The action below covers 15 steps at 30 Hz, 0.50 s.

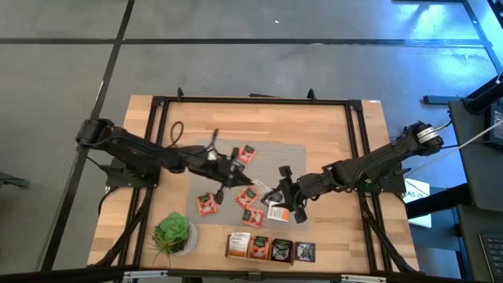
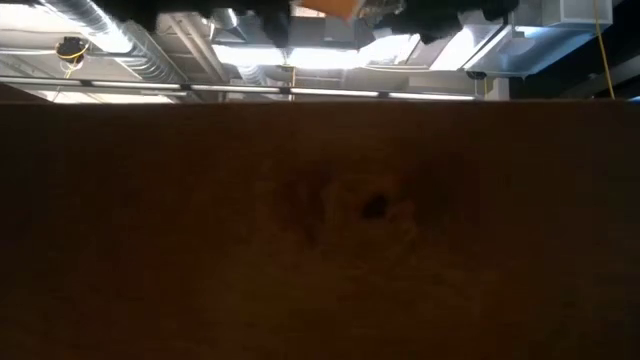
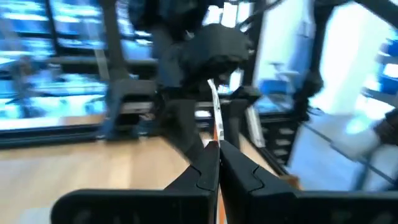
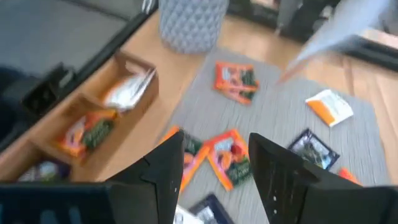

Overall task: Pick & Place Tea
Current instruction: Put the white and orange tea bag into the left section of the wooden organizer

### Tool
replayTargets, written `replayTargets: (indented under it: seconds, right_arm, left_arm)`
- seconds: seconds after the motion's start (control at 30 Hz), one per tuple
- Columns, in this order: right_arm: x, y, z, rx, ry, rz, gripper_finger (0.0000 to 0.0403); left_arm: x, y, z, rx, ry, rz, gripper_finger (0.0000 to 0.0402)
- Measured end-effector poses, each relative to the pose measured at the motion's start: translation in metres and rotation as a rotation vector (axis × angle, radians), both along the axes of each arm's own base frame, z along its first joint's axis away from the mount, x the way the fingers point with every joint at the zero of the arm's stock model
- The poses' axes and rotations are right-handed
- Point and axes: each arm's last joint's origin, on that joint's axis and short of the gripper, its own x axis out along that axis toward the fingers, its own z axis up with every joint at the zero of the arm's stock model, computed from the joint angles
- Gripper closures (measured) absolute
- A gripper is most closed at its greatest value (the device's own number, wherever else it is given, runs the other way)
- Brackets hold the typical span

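Note:
Several tea sachets lie flat on the grey mat (image 1: 267,157): orange ones (image 1: 207,203) (image 4: 235,81), a white-and-orange one (image 4: 329,106) and a black one (image 4: 314,148). My left gripper (image 1: 234,163) reaches in from the table's left, raised and level, shut on a white-and-orange sachet (image 3: 216,115) that shows edge-on. My right gripper (image 4: 214,171) comes from the right and hangs open above the mat, tipped down. An orange sachet (image 4: 230,158) lies below the gap between its fingers, untouched. My left gripper pinches the sachet between its two fingers at the end nearest them (image 3: 217,138). The fingers lie level and come from the table's left. The sachet stands on edge and sticks out forward past the fingertips, lifted clear of the table.
A wooden tray (image 1: 271,249) with compartments holding sachets stands at the table's near edge. A green potted plant (image 1: 174,233) stands to its left, off the mat's near-left corner. A brown surface fills most of the low view.

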Motion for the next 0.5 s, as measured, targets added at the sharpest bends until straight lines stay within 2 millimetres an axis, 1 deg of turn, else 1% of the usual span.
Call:
replayTargets:
  seconds: [0.1, 0.2, 0.3, 0.4, 0.5]
  right_arm:
    - [0.002, -0.003, 0.003, 0.048, -0.014, -0.036, 0.0221]
    - [0.002, -0.005, 0.002, 0.083, -0.003, -0.065, 0.0221]
    - [0.003, -0.005, 0.002, 0.088, -0.009, -0.064, 0.0221]
    - [0.006, -0.001, 0.003, 0.131, -0.032, -0.006, 0.0221]
    - [0.012, 0.005, 0.006, 0.181, -0.098, 0.056, 0.0221]
  left_arm:
    - [-0.020, -0.007, -0.009, -0.030, -0.053, 0.090, 0.0399]
    - [-0.039, -0.023, -0.015, -0.072, -0.154, 0.116, 0.0399]
    - [-0.054, -0.038, -0.027, -0.095, -0.196, 0.165, 0.0399]
    - [-0.063, -0.052, -0.032, -0.089, -0.225, 0.239, 0.0399]
    - [-0.066, -0.063, -0.039, -0.057, -0.193, 0.291, 0.0399]
